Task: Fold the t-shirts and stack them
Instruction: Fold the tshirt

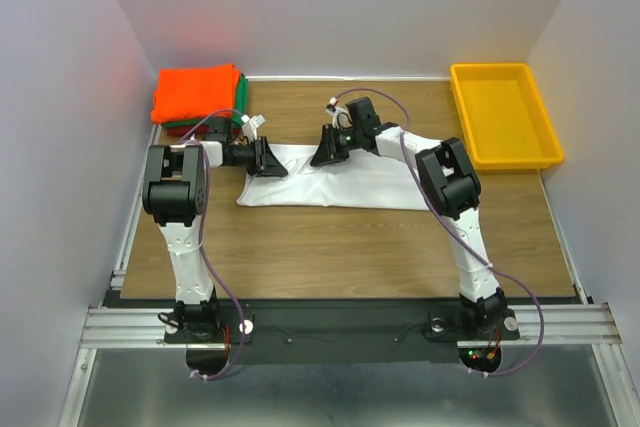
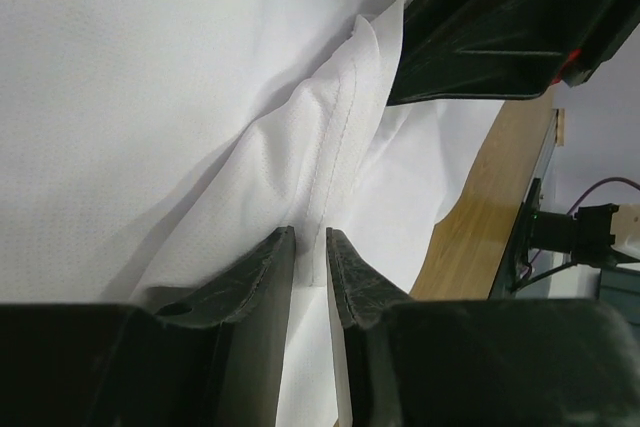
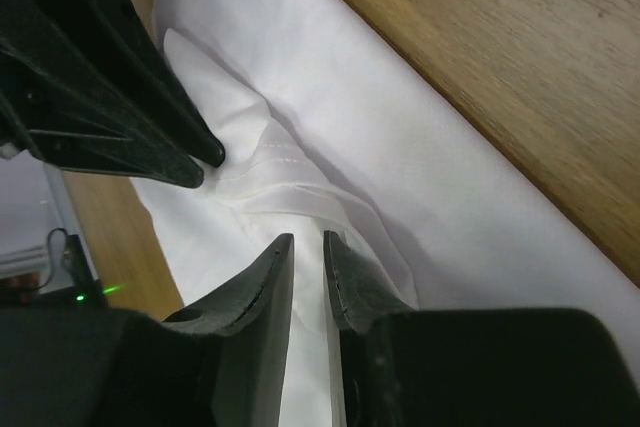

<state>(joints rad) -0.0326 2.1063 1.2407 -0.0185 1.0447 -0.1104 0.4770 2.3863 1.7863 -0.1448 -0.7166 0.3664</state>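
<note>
A white t-shirt point(image 1: 345, 187) lies partly folded as a long band across the middle of the wooden table. My left gripper point(image 1: 275, 159) is over its left part, the right gripper point(image 1: 322, 152) close beside it. In the left wrist view the jaws point(image 2: 311, 237) are part open at a raised, seamed fold of the white cloth point(image 2: 150, 97). In the right wrist view the jaws point(image 3: 308, 240) are narrowed on a bunched fold of the shirt point(image 3: 430, 187). Folded orange, green and dark red t-shirts point(image 1: 197, 94) are stacked at the back left.
A yellow plastic tray point(image 1: 462, 112) stands at the back right corner. Bare wood point(image 1: 340, 247) runs between the shirt and the arm bases. Grey walls close in the left, back and right sides. The two grippers are nearly touching each other.
</note>
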